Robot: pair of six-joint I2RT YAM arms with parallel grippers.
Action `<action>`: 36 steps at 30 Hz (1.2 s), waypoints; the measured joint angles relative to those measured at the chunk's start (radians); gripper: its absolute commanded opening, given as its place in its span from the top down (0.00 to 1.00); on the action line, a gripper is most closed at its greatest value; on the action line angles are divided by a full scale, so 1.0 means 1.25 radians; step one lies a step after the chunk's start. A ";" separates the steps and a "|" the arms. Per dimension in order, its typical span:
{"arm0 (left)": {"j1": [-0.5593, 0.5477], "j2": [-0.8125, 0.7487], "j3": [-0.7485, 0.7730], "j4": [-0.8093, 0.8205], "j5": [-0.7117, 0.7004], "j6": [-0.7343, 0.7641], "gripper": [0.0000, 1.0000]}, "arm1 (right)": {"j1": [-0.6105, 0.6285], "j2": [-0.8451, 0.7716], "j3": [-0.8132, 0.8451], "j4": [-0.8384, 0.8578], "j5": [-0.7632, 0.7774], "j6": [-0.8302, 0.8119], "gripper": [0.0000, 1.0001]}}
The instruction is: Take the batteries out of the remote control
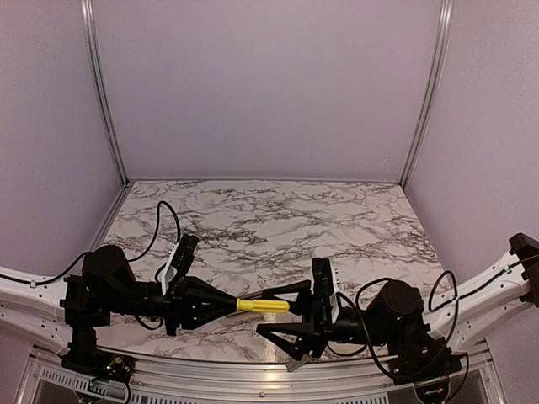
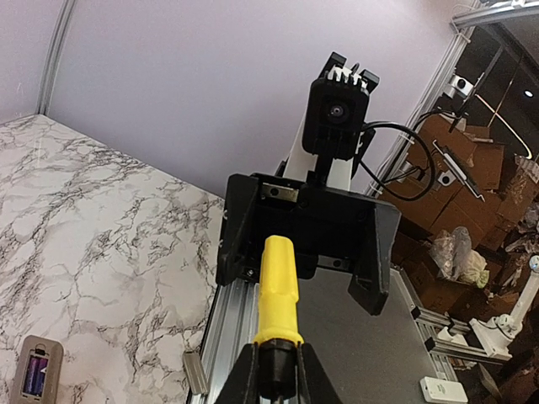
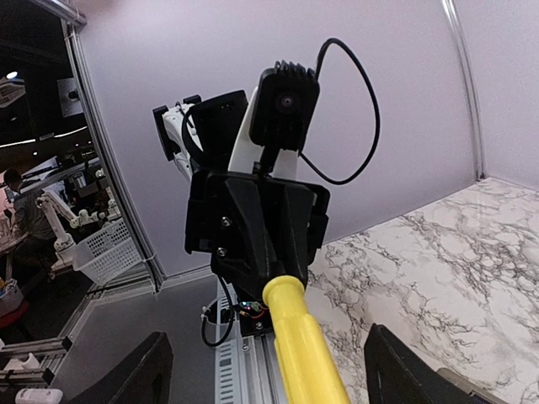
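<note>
Two right fingers point(image 3: 143, 370) are spread astride the screwdriver point(image 1: 263, 305) handle (left fingers point(image 2: 242, 383) clenched on its shaft); the remote point(image 2: 38, 374) is seen below it.

You get soft, even, purplish light; faint shadows on the marble table point(image 1: 278, 219), wrist views bowed at edges.

Top view: high, behind arm bases, looking down and forward across marble surface point(image 1: 278, 219) to back wall point(image 1: 269, 84); wide, far
Left wrist view: close, sighting along left fingers point(image 2: 241, 380), facing right wrist camera point(image 2: 337, 114) head-on
Right wrist view: mirrored, past right fingers point(image 3: 143, 370), facing left wrist camera point(image 3: 286, 101)
All three share yellow screwdriver point(image 1: 263, 305)
</note>
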 measured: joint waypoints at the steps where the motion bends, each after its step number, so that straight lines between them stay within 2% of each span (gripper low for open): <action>1: 0.000 0.000 0.000 0.000 0.003 -0.001 1.00 | 0.001 0.004 0.010 -0.008 0.005 -0.002 0.27; 15: 0.000 0.017 0.000 0.006 0.027 -0.017 1.00 | 0.001 0.071 0.096 -0.086 0.024 -0.017 0.54; 36: 0.000 0.031 0.000 0.006 0.034 -0.016 1.00 | 0.001 0.072 0.101 -0.102 0.023 -0.019 0.63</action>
